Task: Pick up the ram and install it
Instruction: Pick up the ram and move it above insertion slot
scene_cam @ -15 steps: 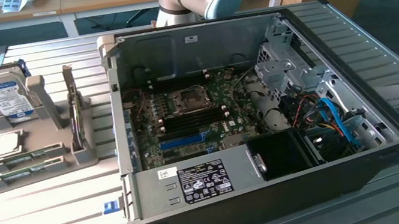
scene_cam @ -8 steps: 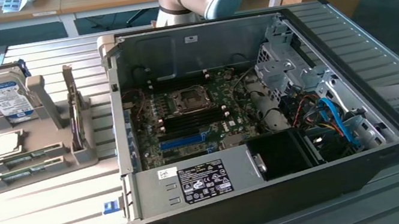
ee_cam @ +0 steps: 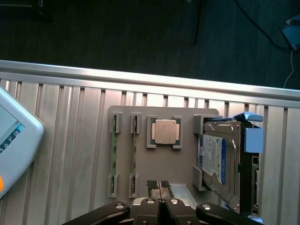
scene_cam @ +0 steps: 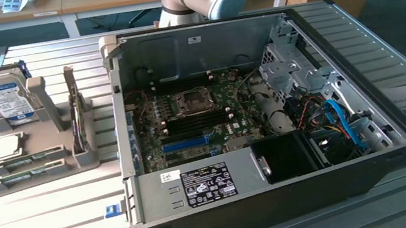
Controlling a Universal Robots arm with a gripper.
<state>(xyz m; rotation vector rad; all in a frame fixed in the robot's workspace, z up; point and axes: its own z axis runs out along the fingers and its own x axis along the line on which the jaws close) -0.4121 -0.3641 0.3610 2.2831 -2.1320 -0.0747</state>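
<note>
The gripper (ee_cam: 160, 187), fingers pressed together and empty, hangs over the tray (ee_cam: 183, 164), at its eleven o'clock in the exterior view. The ram (scene_cam: 25, 161) stands on edge at the tray's seven o'clock, a second stick (scene_cam: 23, 177) beside it. The open case (scene_cam: 283, 199) stands at three o'clock.

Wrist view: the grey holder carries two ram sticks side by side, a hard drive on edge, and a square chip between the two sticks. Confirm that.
Wrong on the chip. The wrist view shows the square chip between the ram sticks and the hard drive, not between the two sticks. The rest stands.
</note>
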